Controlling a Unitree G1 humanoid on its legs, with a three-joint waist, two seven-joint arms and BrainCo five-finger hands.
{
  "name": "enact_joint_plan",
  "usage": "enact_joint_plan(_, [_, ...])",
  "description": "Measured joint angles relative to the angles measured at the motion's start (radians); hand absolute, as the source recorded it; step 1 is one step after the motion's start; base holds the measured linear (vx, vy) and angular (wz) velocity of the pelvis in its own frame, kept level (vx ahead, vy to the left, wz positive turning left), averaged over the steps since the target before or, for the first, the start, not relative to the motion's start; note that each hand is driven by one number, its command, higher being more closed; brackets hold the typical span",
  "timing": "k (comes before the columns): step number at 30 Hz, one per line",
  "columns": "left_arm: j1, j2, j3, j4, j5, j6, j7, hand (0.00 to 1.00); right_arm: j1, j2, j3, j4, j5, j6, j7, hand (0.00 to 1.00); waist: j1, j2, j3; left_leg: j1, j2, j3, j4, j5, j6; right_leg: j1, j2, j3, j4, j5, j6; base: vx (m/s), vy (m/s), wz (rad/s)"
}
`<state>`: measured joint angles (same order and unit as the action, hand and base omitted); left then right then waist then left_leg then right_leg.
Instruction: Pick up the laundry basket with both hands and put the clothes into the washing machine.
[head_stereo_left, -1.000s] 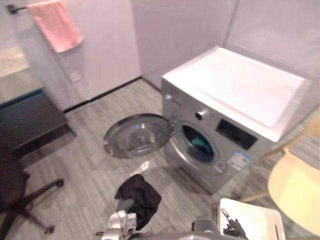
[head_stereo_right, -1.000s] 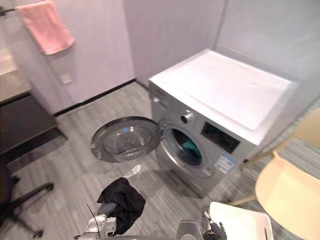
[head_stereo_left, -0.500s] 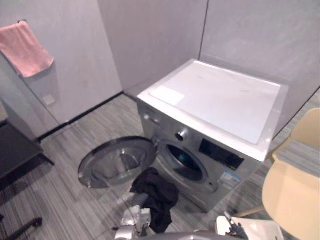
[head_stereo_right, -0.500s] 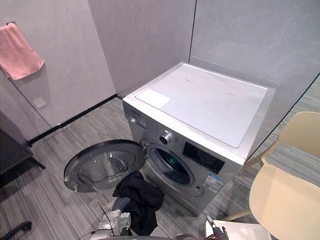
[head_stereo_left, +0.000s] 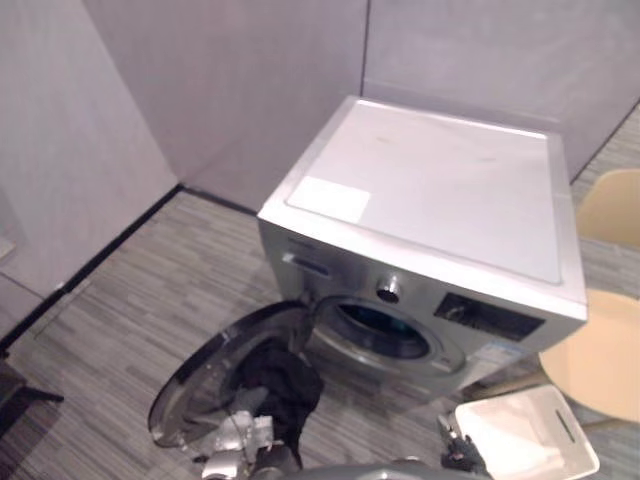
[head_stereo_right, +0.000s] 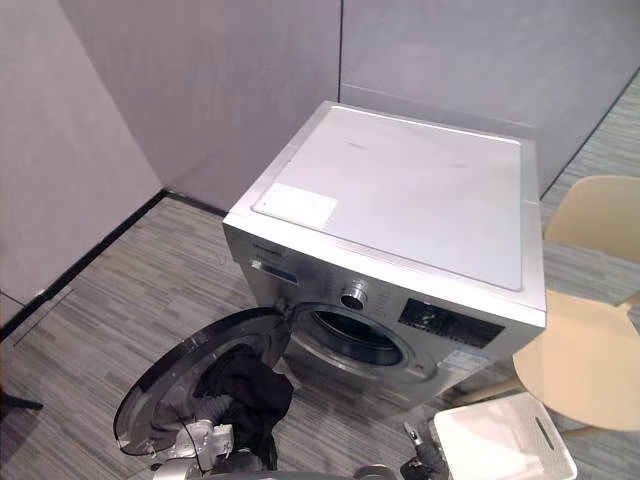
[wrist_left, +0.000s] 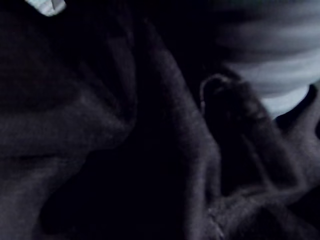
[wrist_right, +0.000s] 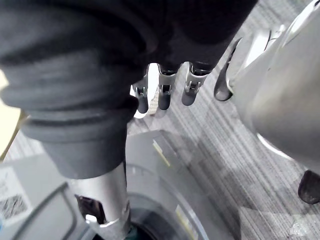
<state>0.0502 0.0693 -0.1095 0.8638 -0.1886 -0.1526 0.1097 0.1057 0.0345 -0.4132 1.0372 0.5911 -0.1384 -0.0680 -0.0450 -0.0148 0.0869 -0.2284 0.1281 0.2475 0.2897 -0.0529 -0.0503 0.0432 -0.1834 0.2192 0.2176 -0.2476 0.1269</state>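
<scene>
Left hand (head_stereo_left: 245, 432): deep in the dark cloth (head_stereo_left: 283, 385), grip unreadable.
Left wrist view: cloth against the lens, folds a black blur.
Right hand (head_stereo_left: 460, 453): clipped by the bottom edge; touching the basket (head_stereo_left: 515, 440) or not, can't tell.
Basket: near corner cut off below.
Drum (head_stereo_left: 385, 330): too dark to read inside.
Door (head_stereo_left: 195, 385): partly behind the cloth.
Chair (head_stereo_left: 600, 365): runs off the right edge.

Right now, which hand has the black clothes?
The left hand: the black garment is bunched over it, by the washer's open door. The right hand sits beside the white basket with no cloth.
</scene>
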Motion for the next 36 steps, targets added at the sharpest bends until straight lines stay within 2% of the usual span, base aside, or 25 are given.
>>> enact_joint_plan(2, [-0.007,0.01,-0.028,-0.008,0.0,-0.008,-0.003,1.0,-0.004,-0.005,-0.002,0.0,0.006,0.0,0.003,0.0,-0.006,-0.004,-0.006,-0.029,-0.011,0.017,0.01,0.001,0.001,-0.033,-0.024,0.008,-0.014,-0.028,0.028,-0.12,0.055,-0.32])
enact_joint_plan(4, [-0.014,0.008,-0.085,-0.017,0.0,-0.012,-0.018,1.0,-0.009,-0.015,-0.004,-0.001,0.011,-0.001,0.003,0.0,-0.033,0.002,-0.007,-0.06,-0.023,0.03,0.012,0.001,0.002,-0.078,-0.028,0.033,-0.008,-0.032,0.026,-0.09,0.066,-0.26])
enact_joint_plan(6, [-0.024,0.015,-0.091,-0.017,0.0,-0.012,-0.021,1.0,-0.025,-0.023,-0.011,-0.002,0.035,-0.006,0.003,0.0,-0.046,0.011,-0.011,-0.108,-0.001,0.065,0.06,-0.023,0.029,-0.114,-0.022,0.077,-0.035,-0.026,0.015,-0.04,0.114,-0.59])
enact_joint_plan(7, [-0.031,0.026,-0.09,-0.018,0.0,-0.012,-0.021,1.0,-0.041,-0.023,-0.01,-0.003,0.047,-0.009,0.003,0.0,-0.045,0.012,-0.012,-0.127,0.017,0.094,0.083,-0.041,0.034,-0.136,-0.018,0.101,-0.056,-0.017,0.0,-0.03,0.1,-0.91])
enact_joint_plan(8, [-0.031,0.039,-0.084,-0.028,0.0,-0.012,-0.017,1.0,-0.063,-0.023,-0.007,-0.004,0.05,-0.01,0.002,0.0,-0.042,0.015,-0.014,-0.146,0.039,0.125,0.107,-0.065,0.032,-0.157,-0.016,0.107,-0.082,0.006,-0.039,-0.03,0.104,-1.23])
enact_joint_plan(9, [-0.028,0.053,-0.076,-0.041,-0.001,-0.012,-0.014,1.0,-0.084,-0.021,0.012,-0.002,0.059,-0.011,0.0,0.0,-0.032,0.013,-0.012,-0.151,0.076,0.175,0.113,-0.076,0.034,-0.19,-0.015,0.074,-0.099,0.045,-0.129,-0.04,0.092,-1.63])
enact_joint_plan(10, [-0.021,0.059,-0.062,-0.06,-0.001,-0.011,-0.01,1.0,-0.112,-0.02,0.064,0.004,0.06,-0.011,0.001,0.0,-0.016,0.018,-0.01,-0.151,0.124,0.223,0.098,-0.079,0.027,-0.262,-0.01,-0.071,-0.045,0.102,-0.107,-0.03,0.082,-1.77])
enact_joint_plan(11, [-0.007,0.066,-0.045,-0.087,-0.008,-0.012,0.002,1.0,-0.119,-0.017,0.084,-0.007,0.056,-0.011,0.002,0.0,-0.006,0.015,-0.01,-0.138,0.144,0.257,0.088,-0.074,0.017,-0.288,-0.012,-0.263,-0.031,0.13,-0.086,0.0,0.049,-1.48])
enact_joint_plan(12, [-0.007,0.074,-0.047,-0.093,-0.014,-0.012,0.003,1.0,-0.113,-0.017,0.092,-0.017,0.056,-0.014,0.001,0.0,-0.001,0.008,-0.012,-0.127,0.14,0.273,0.084,-0.072,0.014,-0.278,-0.01,-0.313,-0.041,0.153,-0.086,0.05,0.064,-0.83])
enact_joint_plan(13, [-0.014,0.078,-0.05,-0.097,-0.016,-0.012,0.003,1.0,-0.105,-0.032,0.099,-0.034,0.056,-0.014,0.002,0.0,0.0,0.003,-0.007,-0.11,0.128,0.29,0.088,-0.079,0.018,-0.249,-0.021,-0.308,-0.068,0.187,-0.025,0.11,0.081,-0.31])
enact_joint_plan(14, [-0.024,0.067,-0.053,-0.102,-0.018,-0.017,0.004,1.0,-0.101,-0.05,0.098,-0.044,0.056,-0.019,0.001,0.0,-0.006,0.01,0.002,-0.107,0.129,0.292,0.107,-0.081,0.027,-0.24,-0.024,-0.296,-0.066,0.182,-0.004,0.12,0.068,-0.12])
enact_joint_plan(16, [-0.057,0.052,-0.058,-0.103,-0.021,-0.029,0.004,1.0,-0.095,-0.07,0.096,-0.044,0.057,-0.026,0.002,0.0,-0.014,0.039,0.024,-0.114,0.13,0.281,0.129,-0.082,0.029,-0.243,-0.023,-0.302,-0.05,0.17,0.013,0.1,0.022,0.06])
enact_joint_plan(17, [-0.073,0.043,-0.058,-0.103,-0.034,-0.032,0.005,1.0,-0.091,-0.078,0.096,-0.043,0.057,-0.026,0.002,0.0,-0.023,0.054,0.032,-0.126,0.132,0.263,0.137,-0.081,0.029,-0.259,-0.02,-0.308,-0.022,0.155,0.015,0.09,-0.027,0.1])
enact_joint_plan(18, [-0.079,0.041,-0.058,-0.103,-0.037,-0.034,0.005,1.0,-0.091,-0.08,0.096,-0.043,0.056,-0.026,0.003,0.0,-0.025,0.058,0.036,-0.129,0.132,0.26,0.136,-0.078,0.027,-0.268,-0.019,-0.308,-0.004,0.144,0.015,0.06,-0.066,0.09])
enact_joint_plan(21, [-0.129,0.031,-0.092,-0.108,-0.067,-0.04,0.009,1.0,-0.092,-0.087,0.074,-0.055,0.058,-0.03,0.004,0.0,-0.031,0.055,0.08,-0.139,0.141,0.245,0.134,-0.062,0.023,-0.319,-0.014,-0.311,0.098,0.107,0.007,-0.01,-0.086,0.05])
enact_joint_plan(23, [-0.159,0.023,-0.109,-0.125,-0.076,-0.043,0.015,1.0,-0.092,-0.08,0.067,-0.086,0.059,-0.03,0.001,0.0,-0.026,0.044,0.099,-0.171,0.155,0.247,0.14,-0.054,0.017,-0.38,-0.008,-0.312,0.155,0.1,-0.001,-0.08,-0.087,-0.08])
enact_joint_plan(25, [-0.207,0.007,-0.124,-0.153,-0.079,-0.043,0.028,1.0,-0.092,-0.061,0.069,-0.152,0.067,-0.031,0.0,0.0,-0.03,0.016,0.146,-0.201,0.175,0.251,0.173,-0.056,0.015,-0.43,-0.009,-0.303,0.218,0.07,-0.002,-0.1,-0.067,-0.09])
enact_joint_plan(29, [-0.322,-0.037,-0.129,-0.183,-0.096,-0.043,0.058,1.0,-0.093,-0.022,0.114,-0.271,0.08,-0.036,-0.019,0.0,-0.03,-0.006,0.181,-0.287,0.211,0.283,0.218,-0.078,0.008,-0.564,-0.002,-0.272,0.299,0.045,-0.005,-0.15,-0.043,-0.24])
enact_joint_plan(36, [-0.552,-0.066,-0.096,-0.127,-0.124,-0.045,0.133,1.0,-0.094,0.028,0.187,-0.434,0.137,-0.058,-0.043,0.0,-0.051,-0.014,0.226,-0.425,0.276,0.309,0.304,-0.084,0.016,-0.74,0.02,-0.244,0.376,0.051,-0.016,-0.02,-0.029,-0.28])
